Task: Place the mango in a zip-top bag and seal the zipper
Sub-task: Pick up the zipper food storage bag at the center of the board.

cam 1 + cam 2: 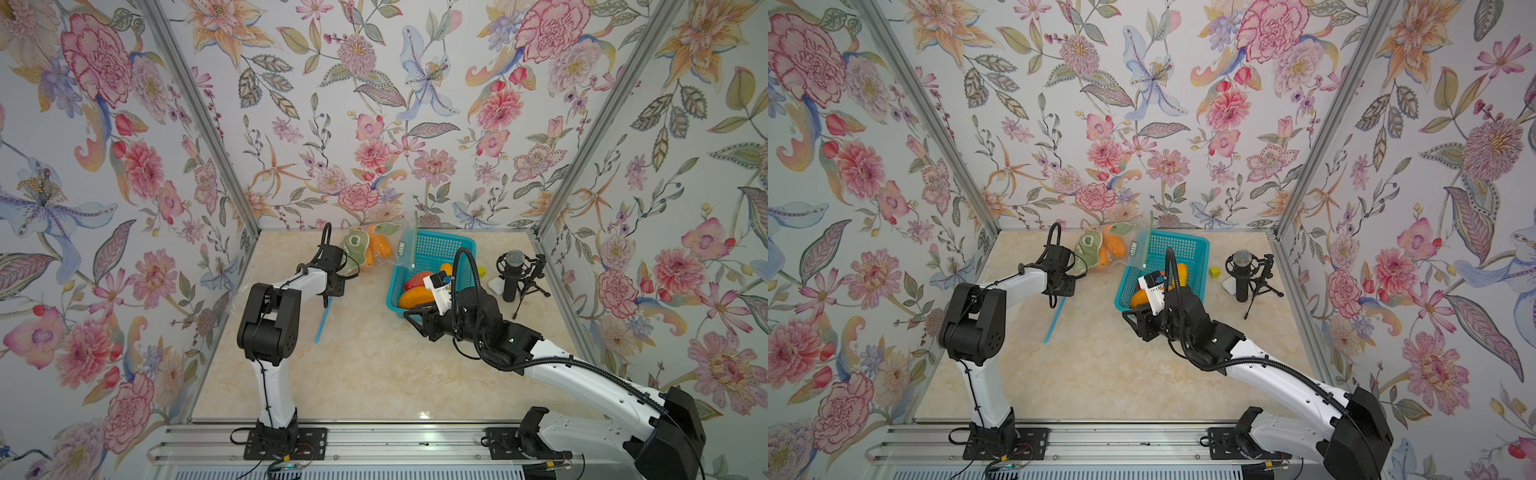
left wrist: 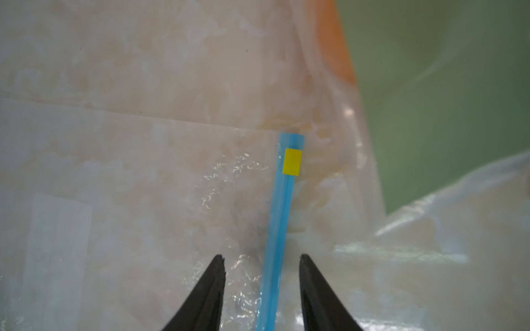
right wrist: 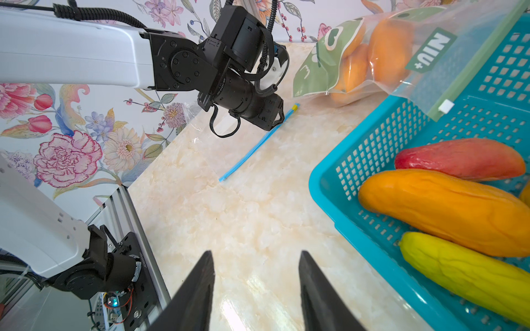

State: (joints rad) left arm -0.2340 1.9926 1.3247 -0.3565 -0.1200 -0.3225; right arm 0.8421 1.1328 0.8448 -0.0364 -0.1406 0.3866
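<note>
The smooth orange mango (image 3: 447, 212) lies in the perforated teal plastic basket (image 3: 372, 149) beside my right gripper (image 3: 256, 253), jaws apart and empty, while my left gripper (image 2: 262, 258) stands spread astride the blue zipper strip (image 2: 279, 229) of the clear plastic zip-top bag (image 2: 143, 200), so pinching now would, I judge, seal it empty.

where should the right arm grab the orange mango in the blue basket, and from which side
Probably from above, fingers spanning the orange mango crosswise near the end by the basket wall: it lies flat, the wall blocks sideways approach, and the red mango and yellow mango crowd its middle.
</note>
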